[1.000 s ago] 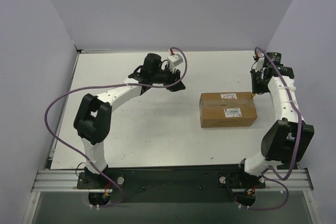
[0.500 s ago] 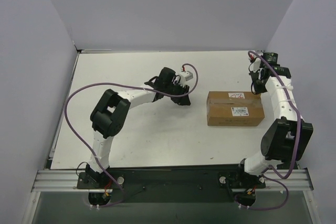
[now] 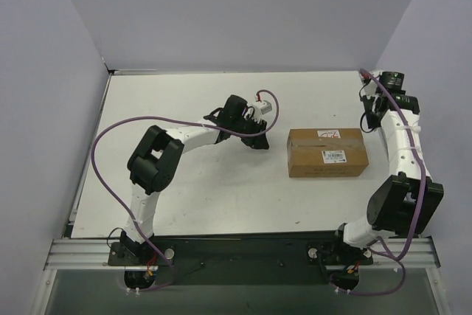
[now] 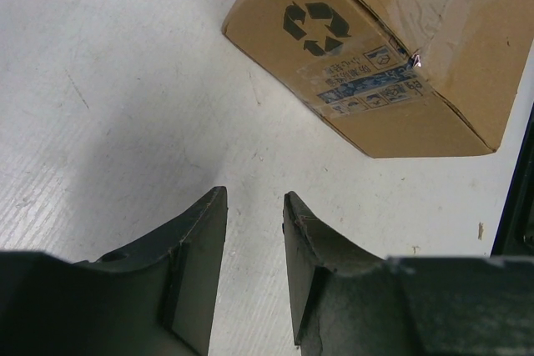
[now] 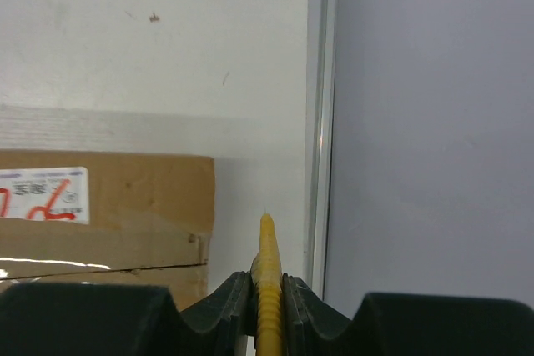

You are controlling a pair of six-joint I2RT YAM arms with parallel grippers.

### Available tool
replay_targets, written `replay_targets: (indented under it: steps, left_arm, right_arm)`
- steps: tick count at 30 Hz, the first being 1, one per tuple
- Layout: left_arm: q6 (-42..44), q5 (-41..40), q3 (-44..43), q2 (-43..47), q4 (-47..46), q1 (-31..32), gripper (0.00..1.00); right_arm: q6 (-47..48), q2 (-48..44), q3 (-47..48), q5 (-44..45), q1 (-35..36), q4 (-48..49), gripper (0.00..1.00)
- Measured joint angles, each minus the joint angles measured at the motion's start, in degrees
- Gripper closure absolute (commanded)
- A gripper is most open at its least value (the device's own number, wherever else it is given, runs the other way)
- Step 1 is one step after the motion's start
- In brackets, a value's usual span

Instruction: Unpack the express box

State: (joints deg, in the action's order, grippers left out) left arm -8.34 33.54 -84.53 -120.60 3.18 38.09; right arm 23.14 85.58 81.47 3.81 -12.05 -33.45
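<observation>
Toward 3 o'clock on the white table (image 3: 184, 197), we find the box (image 3: 327, 152) lying flat with its long side running from 9 to 3 o'clock. Its flaps are closed and a white label (image 3: 331, 156) sits on top. A second label with red marks (image 3: 328, 135) lies at 12 o'clock of the first.

At 9 o'clock of the box, near it but apart, we see the left gripper (image 4: 254, 198). Its fingers (image 4: 204, 239) stand slightly spread, with a narrow gap and only bare table between them. In the left wrist view the box appears at 1 o'clock of the fingertips. The end facing them bears a recycling mark (image 4: 315, 27).

At the 3 o'clock end of the box we place the right gripper (image 5: 267, 277). It is pressed together on a yellow knife (image 5: 267, 248), which is pinched upright in the wrist view and points to 12 o'clock. The knife tip lies at 3 o'clock of the box's corner, between the box and the grey wall (image 5: 425, 122). It shows a gap to the cardboard, but we cannot tell its height above the table.
</observation>
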Motion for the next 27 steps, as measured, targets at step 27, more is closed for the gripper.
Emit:
replay_targets:
  steps: [27]
  left_arm:
    - [7.1, -2.8, 10.1, 12.0, 13.1, -7.1, 0.57]
  right_arm:
    - [-2.2, 6.1, -9.8, -1.5, 26.7, -1.8, 1.00]
